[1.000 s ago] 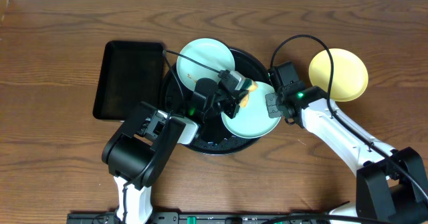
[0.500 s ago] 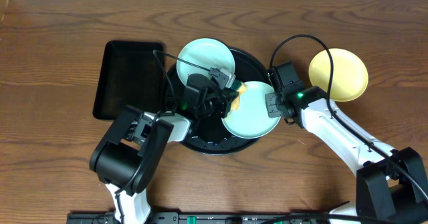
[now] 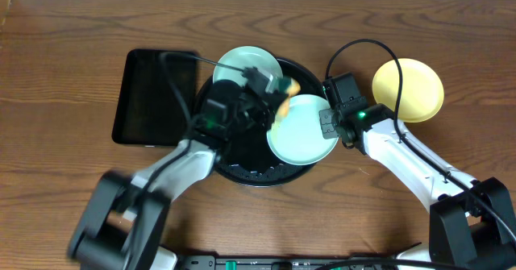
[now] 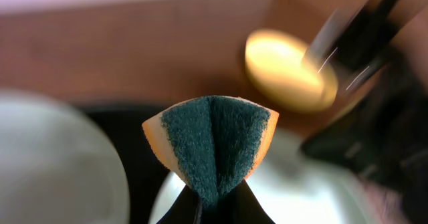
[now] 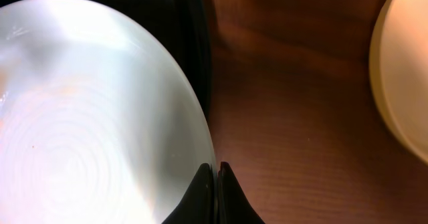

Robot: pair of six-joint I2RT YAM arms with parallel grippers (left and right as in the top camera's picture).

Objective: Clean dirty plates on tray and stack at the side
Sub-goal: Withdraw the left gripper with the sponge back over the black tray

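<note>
1. Left jaws: clamped on a folded sponge (image 4: 212,149). The dark green scouring face points outward; orange foam shows at both side edges. In the overhead view the sponge (image 3: 287,88) sits over the round tray (image 3: 242,169), between the two mint plates and at the upper left edge of the right mint plate (image 3: 302,131). Contact between sponge and plate cannot be determined. The left arm (image 3: 153,185) is blurred.

2. Right jaws: together, pinching the right rim of the right mint plate (image 5: 87,117). The jaw tips meet on the rim, just outside the edge of the round tray (image 5: 194,43).

3. Plate positions:
- Right mint plate: over the right part of the round tray, its right edge reaching past the tray rim.
- Left mint plate (image 3: 242,67): on the upper left part of the round tray, overlapping the rim and partly covered by the left arm.
- Yellow plate (image 3: 408,89): flat on the worktop (image 3: 64,181), right of the round tray and apart from it. It also appears at the right edge of the right wrist view (image 5: 404,70).

4. A rectangular tray (image 3: 153,97) lies on the worktop, just beside the round tray on its left.
</note>
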